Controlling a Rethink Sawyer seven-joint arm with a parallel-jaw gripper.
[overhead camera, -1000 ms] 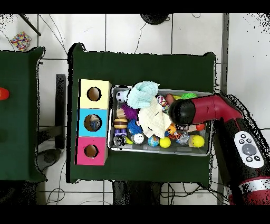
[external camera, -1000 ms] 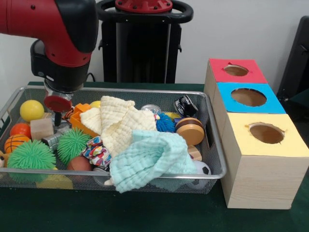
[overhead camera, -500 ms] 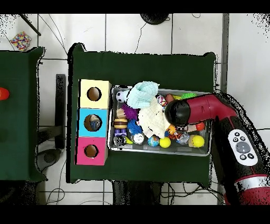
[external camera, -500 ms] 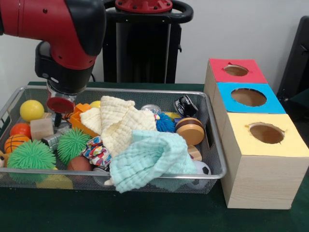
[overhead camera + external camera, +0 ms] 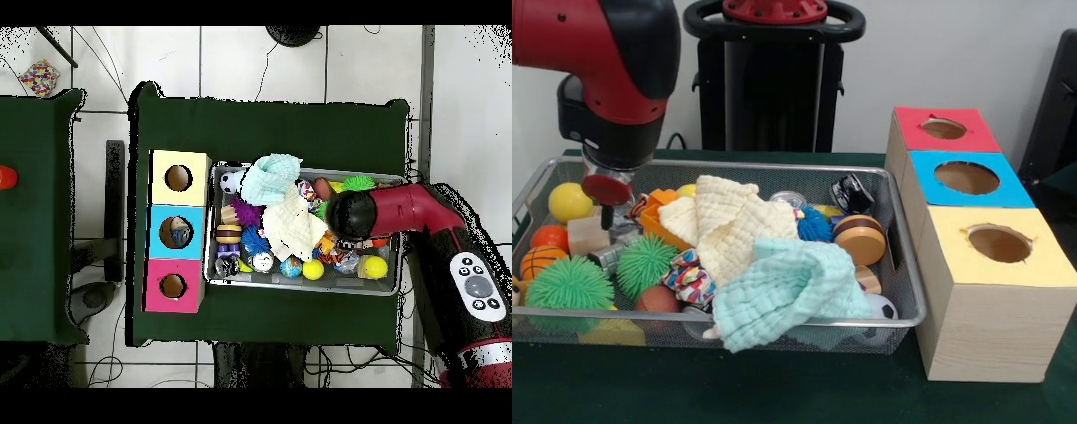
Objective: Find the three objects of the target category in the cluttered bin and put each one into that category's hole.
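Note:
The bin (image 5: 777,165) is a silver wire mesh tray full of toys and cloths; in the overhead view its rim (image 5: 300,290) runs right of the boxes. My gripper (image 5: 606,215) hangs under the red arm at the bin's left end in the front view, low over a wooden cube (image 5: 587,235) and an orange toy (image 5: 658,216). I cannot tell whether it is open or shut. In the overhead view the arm's head (image 5: 350,215) hides it. Three boxes with round holes stand beside the bin: red (image 5: 945,130), blue (image 5: 967,177) and yellow (image 5: 997,243).
Near the gripper lie a yellow ball (image 5: 570,201), an orange ball (image 5: 549,237) and two green spiky balls (image 5: 570,283) (image 5: 646,263). A cream cloth (image 5: 728,221) and a mint cloth (image 5: 786,291) cover the bin's middle. A wooden disc (image 5: 860,240) lies near the boxes.
The arm swung a little toward the boxes, then back toward the bin's far end from the boxes. Nothing in the bin has visibly moved.

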